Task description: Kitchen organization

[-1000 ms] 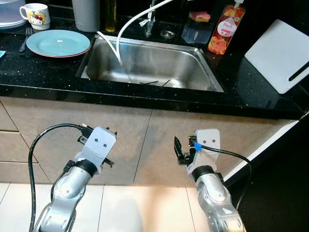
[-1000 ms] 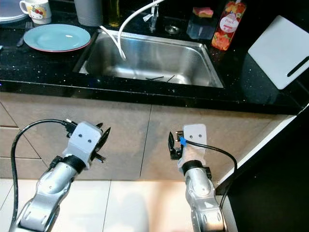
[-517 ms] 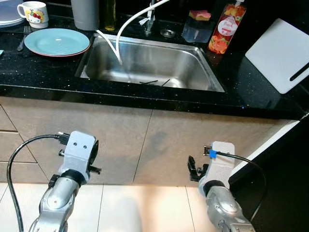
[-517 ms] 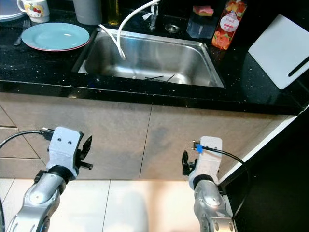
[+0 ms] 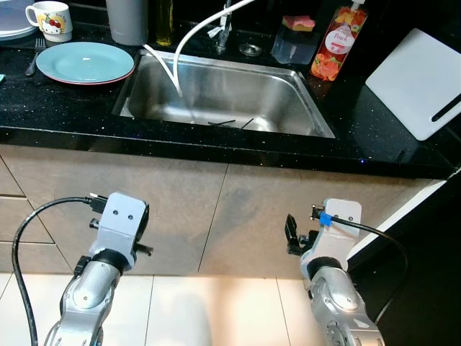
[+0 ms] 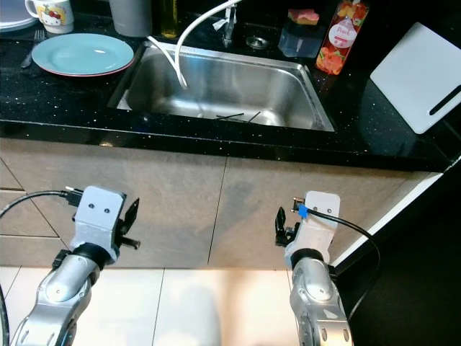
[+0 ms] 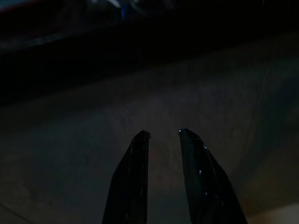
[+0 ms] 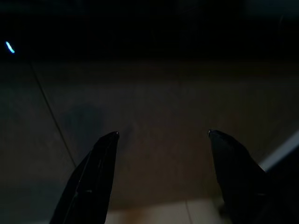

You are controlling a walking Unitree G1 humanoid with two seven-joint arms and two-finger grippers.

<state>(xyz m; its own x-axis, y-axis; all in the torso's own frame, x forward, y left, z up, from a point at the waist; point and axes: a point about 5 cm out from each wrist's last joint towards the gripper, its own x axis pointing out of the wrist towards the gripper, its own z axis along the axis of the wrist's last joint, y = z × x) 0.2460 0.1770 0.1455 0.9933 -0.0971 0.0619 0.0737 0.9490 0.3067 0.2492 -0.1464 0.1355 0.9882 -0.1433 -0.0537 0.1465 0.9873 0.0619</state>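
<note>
A black counter (image 5: 65, 108) carries a light blue plate (image 5: 85, 63), a white cartoon mug (image 5: 52, 20) and a fork (image 5: 34, 61) at the far left. The steel sink (image 5: 302, 101) holds two dark chopsticks (image 5: 230, 123). Both arms hang low in front of the beige cabinet doors, below the counter edge. My left gripper (image 5: 144, 231) is under the plate side, its fingers (image 7: 140, 177) a narrow gap apart with nothing between them. My right gripper (image 5: 292, 234) is under the sink's right end, its fingers (image 8: 93, 177) wide apart and empty.
Behind the sink stand a red soap bottle (image 5: 335, 43), a sponge in a holder (image 5: 295, 40) and a grey canister (image 5: 130, 21). A white hose (image 5: 194, 32) curves into the basin. A white cutting board (image 5: 421, 79) lies at the right. Pale floor tiles (image 5: 216, 310) lie below.
Both arms spread apart from a second ago. Nothing on the counter has moved.
</note>
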